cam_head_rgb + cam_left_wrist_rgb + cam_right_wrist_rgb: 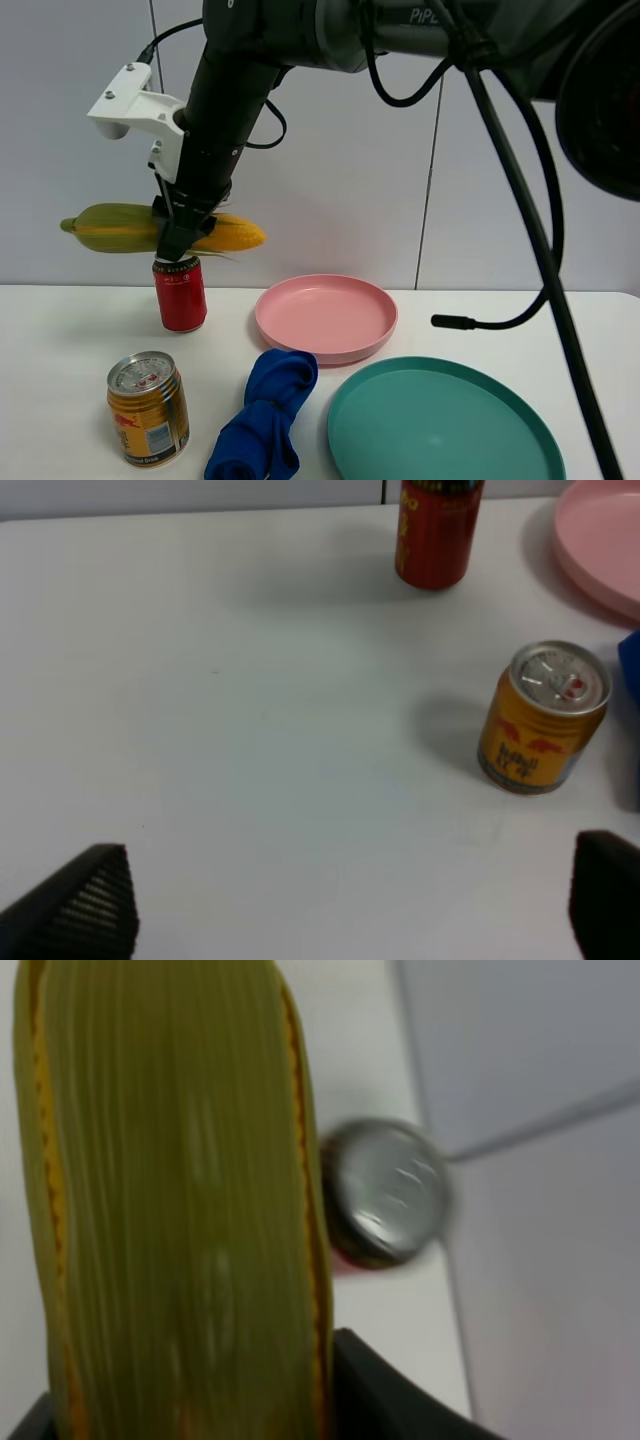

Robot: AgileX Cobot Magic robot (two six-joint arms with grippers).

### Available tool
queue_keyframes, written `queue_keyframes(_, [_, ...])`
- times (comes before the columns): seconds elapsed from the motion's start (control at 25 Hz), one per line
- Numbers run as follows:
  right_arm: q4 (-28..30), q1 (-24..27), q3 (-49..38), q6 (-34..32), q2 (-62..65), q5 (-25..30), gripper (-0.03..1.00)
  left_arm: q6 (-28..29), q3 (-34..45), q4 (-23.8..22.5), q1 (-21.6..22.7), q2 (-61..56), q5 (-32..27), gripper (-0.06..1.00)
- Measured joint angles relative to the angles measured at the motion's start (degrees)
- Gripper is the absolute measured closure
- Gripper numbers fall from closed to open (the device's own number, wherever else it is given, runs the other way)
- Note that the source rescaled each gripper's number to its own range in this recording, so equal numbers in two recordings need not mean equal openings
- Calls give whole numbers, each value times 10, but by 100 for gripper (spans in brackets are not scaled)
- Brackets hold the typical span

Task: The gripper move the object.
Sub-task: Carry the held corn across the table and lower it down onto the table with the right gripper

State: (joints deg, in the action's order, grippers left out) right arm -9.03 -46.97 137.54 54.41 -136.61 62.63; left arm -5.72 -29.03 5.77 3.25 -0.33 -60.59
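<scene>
My right gripper (181, 232) reaches across to the left and is shut on an ear of corn (118, 228) with a green husk and a yellow tip. It holds the corn level in the air, just above a red can (181, 295). In the right wrist view the corn (170, 1190) fills the frame, with the red can's top (385, 1195) to the right of it. My left gripper (350, 905) is open and empty above the bare white table, its fingers (85, 905) at the frame's lower corners. It is out of the exterior view.
A gold can (148, 408) stands at the front left, also in the left wrist view (543, 718). A blue cloth (262, 420) lies beside it. A pink plate (272, 325) sits behind the cloth and a teal plate (440, 430) at the front right.
</scene>
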Motion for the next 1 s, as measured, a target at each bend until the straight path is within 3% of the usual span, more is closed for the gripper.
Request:
queue_keyframes(0.64, [-10,-8,3,34,-104,-166,97,0,0,-1,0,0,0,-6])
queue_keyframes(1.0, [-40,-8,3,33,-150,-187,97,0,0,-1,0,0,0,-6])
